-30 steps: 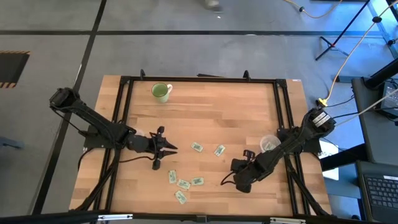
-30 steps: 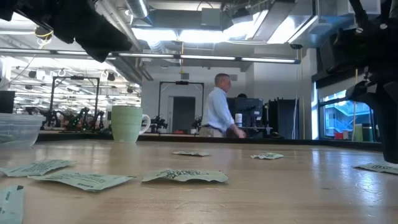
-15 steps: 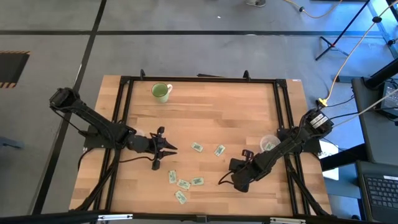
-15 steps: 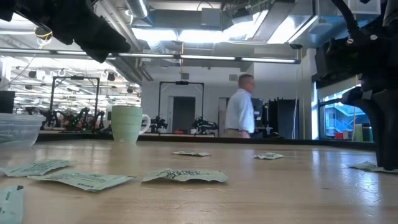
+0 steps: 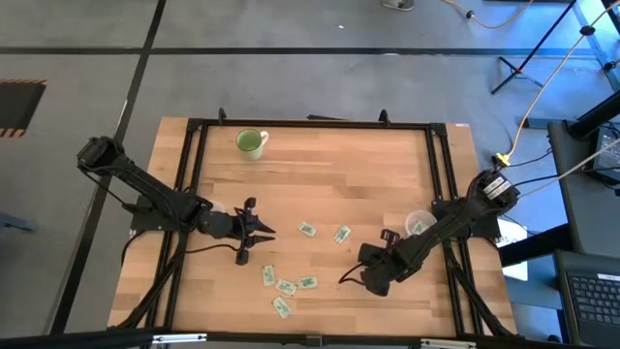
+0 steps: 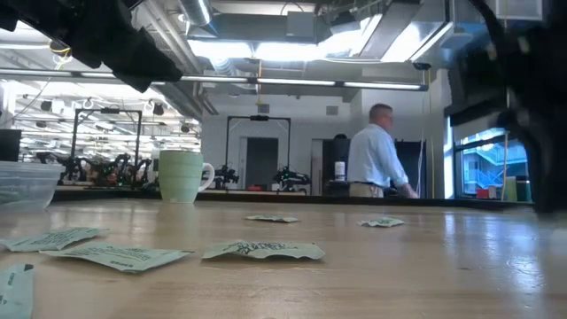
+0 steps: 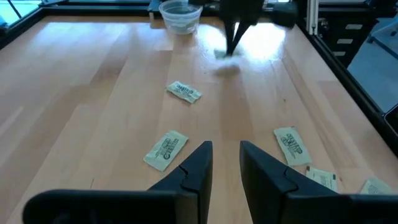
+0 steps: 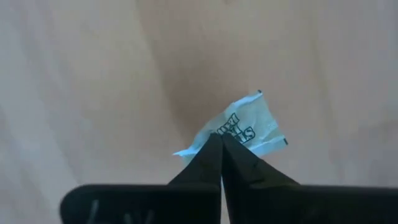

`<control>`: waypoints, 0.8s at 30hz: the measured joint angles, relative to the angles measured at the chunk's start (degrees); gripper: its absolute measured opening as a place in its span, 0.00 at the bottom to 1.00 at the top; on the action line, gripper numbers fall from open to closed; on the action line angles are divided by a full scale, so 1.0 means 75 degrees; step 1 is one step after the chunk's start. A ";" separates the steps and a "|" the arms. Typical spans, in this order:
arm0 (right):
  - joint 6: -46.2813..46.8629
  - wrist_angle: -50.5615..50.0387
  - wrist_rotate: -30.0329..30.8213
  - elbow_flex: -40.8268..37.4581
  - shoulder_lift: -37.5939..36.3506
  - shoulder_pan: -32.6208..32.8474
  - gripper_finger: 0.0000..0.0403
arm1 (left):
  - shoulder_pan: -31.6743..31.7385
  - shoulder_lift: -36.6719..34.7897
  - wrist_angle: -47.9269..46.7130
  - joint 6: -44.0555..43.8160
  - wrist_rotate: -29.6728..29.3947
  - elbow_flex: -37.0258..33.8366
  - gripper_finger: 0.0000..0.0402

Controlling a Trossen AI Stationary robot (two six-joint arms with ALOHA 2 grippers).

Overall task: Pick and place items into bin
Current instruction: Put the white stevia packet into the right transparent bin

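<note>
Several small green-and-white packets lie flat on the wooden table: two near its middle [image 5: 307,230] [image 5: 342,234] and a cluster toward the near edge [image 5: 286,287]. My right gripper [image 5: 376,262] is over the near right part, shut on one packet [image 8: 245,124]. The clear plastic bin [image 5: 418,223] stands by the right edge, behind that gripper. My left gripper [image 7: 225,158] hovers over the table's left-middle, fingers a narrow gap apart, touching nothing; two packets [image 7: 165,149] [image 7: 183,92] lie ahead of it. My right gripper pinches one packet between its two fingertips [image 8: 214,146], by an edge near a corner [image 8: 211,138]. The fingers point down at the table from above. The rest of the packet sticks out past the tips, crumpled.
A light green mug [image 5: 251,143] stands near the far left corner. A black frame rail [image 5: 310,124] runs round the table's edges. Bare wood lies across the far half. In the low view a person [image 6: 379,159] walks in the room behind.
My right gripper shut on a packet on the near right part of the table. The gripper also shifted a little toward the left edge. The person behind walked to the right.
</note>
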 joint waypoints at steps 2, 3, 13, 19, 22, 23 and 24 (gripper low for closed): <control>0.0139 -0.0611 0.0128 0.0412 -0.0190 0.0000 0.00 | 0.0000 0.0000 -0.0015 0.0000 -0.0003 0.0003 0.19; 0.0265 -0.1110 0.0134 0.0556 -0.0262 0.0000 0.00 | 0.0000 0.0000 -0.0017 0.0000 -0.0002 0.0000 0.19; 0.2371 -0.4241 0.0134 0.0953 -0.1648 -0.0006 0.00 | -0.0009 0.0000 -0.0064 -0.0014 0.0000 0.0000 0.19; 0.3391 -0.4360 0.0118 -0.0058 -0.2998 -0.0034 0.00 | -0.0009 0.0000 -0.0064 -0.0014 0.0124 0.0001 0.19; 0.4105 -0.4356 -0.0033 -0.0766 -0.3550 -0.0035 0.00 | -0.0009 0.0000 -0.0061 -0.0066 0.0125 0.0000 0.19; 0.4325 -0.4334 -0.0050 -0.0986 -0.3726 -0.0038 0.00 | -0.0009 0.0000 -0.0061 -0.0089 0.0125 0.0000 0.19; 0.4553 -0.4312 -0.0061 -0.1227 -0.3866 -0.0038 0.00 | -0.0009 0.0000 -0.0061 -0.0116 0.0125 0.0000 0.19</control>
